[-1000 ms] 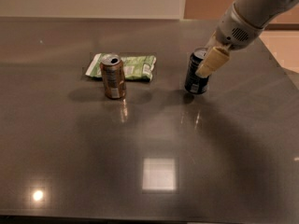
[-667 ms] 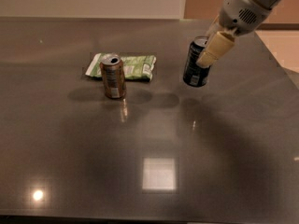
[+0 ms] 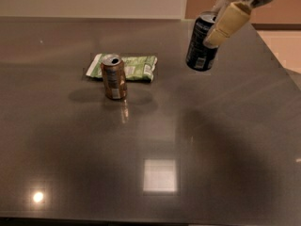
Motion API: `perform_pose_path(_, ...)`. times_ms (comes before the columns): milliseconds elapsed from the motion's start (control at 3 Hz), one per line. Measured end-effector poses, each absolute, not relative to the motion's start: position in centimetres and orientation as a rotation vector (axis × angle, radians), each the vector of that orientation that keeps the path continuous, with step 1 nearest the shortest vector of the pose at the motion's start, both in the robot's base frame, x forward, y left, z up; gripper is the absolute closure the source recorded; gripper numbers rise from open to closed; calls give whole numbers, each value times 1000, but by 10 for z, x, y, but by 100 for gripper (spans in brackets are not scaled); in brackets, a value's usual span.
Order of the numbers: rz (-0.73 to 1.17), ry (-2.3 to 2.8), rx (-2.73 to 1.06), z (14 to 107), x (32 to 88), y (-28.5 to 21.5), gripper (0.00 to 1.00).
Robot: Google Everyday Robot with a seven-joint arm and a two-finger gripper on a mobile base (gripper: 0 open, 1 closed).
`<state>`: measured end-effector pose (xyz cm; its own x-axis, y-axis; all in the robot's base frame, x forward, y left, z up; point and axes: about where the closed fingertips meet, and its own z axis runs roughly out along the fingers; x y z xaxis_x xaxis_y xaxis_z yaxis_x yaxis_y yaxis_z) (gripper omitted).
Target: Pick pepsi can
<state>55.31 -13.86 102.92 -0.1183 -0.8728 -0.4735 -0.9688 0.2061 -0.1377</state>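
The pepsi can [image 3: 200, 45] is dark navy with a silver top and pale label markings. It hangs tilted in the air at the upper right, clear of the dark table [image 3: 150, 149]. My gripper [image 3: 217, 22] reaches in from the top right and is shut on the can's upper part; one cream finger [image 3: 226, 24] lies across the can's right side. The other finger is hidden behind the can.
A copper-brown can [image 3: 114, 76] stands upright left of centre. A green snack packet [image 3: 128, 67] lies flat just behind it. The table's right edge [image 3: 277, 60] runs diagonally near the gripper, with pale floor beyond.
The gripper has risen with the pepsi can in it, lifting it off the table and up toward the top right. The brown can and the packet have not moved.
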Motion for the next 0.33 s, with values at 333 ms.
perform_pose_path(333,268,2013,-1683,1032,562,-135,100)
